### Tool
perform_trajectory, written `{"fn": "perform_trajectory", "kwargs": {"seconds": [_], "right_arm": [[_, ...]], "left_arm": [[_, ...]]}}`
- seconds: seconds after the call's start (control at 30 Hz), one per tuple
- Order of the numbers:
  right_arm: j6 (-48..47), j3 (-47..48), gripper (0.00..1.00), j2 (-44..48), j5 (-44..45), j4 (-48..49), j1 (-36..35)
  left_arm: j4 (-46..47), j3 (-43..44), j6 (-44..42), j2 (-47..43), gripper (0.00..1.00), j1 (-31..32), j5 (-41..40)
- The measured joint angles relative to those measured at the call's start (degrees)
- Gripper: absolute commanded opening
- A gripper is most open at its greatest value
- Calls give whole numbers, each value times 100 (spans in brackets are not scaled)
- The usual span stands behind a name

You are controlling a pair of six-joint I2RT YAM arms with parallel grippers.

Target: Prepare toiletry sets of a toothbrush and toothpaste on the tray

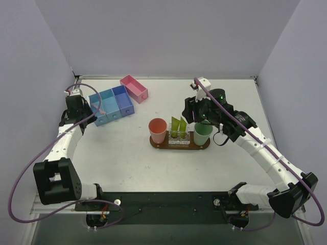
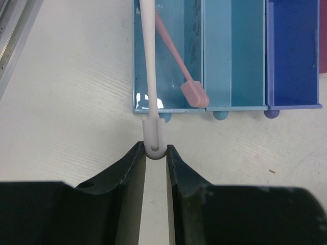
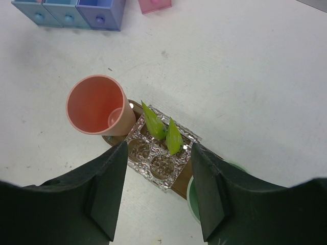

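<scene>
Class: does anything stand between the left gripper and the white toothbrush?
Nothing visible does. The end of the white toothbrush sits between the fingers of the left gripper; the pink toothbrush lies off to one side.

place: robotics lab test cell | enclosure: plain pale walls [image 1: 168, 35] behind and either side of the white counter [image 1: 153, 171] | rig: two cabled robot arms [image 1: 66, 143] bolted to a black rail [image 1: 168, 201] on the counter's near edge | staging: small props mid-counter, coloured box bins [image 1: 112, 104], two cups [image 1: 158, 130] on a tray [image 1: 180, 148]
</scene>
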State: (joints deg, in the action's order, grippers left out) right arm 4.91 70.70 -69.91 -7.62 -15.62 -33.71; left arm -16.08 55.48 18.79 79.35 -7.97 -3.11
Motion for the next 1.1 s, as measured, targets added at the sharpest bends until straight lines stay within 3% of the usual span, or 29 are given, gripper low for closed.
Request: {"fn": "perform_trajectory", "kwargs": {"seconds": [0.37, 0.67, 1.1], "right_arm": [[181, 4, 48, 81, -146, -2, -9], [645, 332, 55, -125, -308, 94, -616], [1543, 625, 55, -1034, -466, 656, -1143]], "left_arm": [[-291, -769, -407, -1709, 0, 236, -81], [-122, -1178, -876, -3191, 0, 1980, 61], [682, -1797, -358, -4151, 0, 3574, 214]]}}
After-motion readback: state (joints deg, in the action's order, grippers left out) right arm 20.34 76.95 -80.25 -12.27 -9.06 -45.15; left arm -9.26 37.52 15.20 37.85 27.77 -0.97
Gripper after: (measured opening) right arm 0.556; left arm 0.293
